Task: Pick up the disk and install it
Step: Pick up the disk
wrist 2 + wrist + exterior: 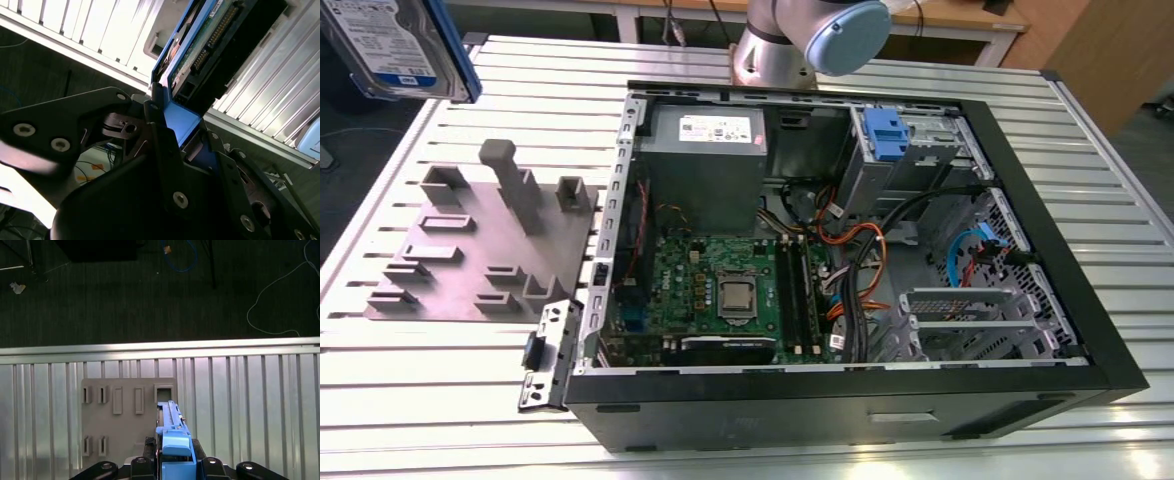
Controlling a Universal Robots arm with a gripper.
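Note:
The disk (394,45), a silver drive with a white-and-blue label and blue rails, hangs in the air at the exterior view's far upper left, beyond the table's corner. My gripper (175,460) is shut on it, its black fingers (145,465) clamping the blue rail end. In the first wrist view the disk (171,422) is seen edge-on, above the grey fixture plate (127,425). The second wrist view shows the disk's (210,45) circuit-board side and connector pins, with the gripper (182,125) closed on its blue rail.
An open computer case (1067,300) lies on the slatted metal table (427,400). Inside it are a grey power-supply box (707,140) and a drive bay with a blue latch (887,135). The grey fixture plate (467,250) lies beside the case; the arm's base (781,50) stands behind it.

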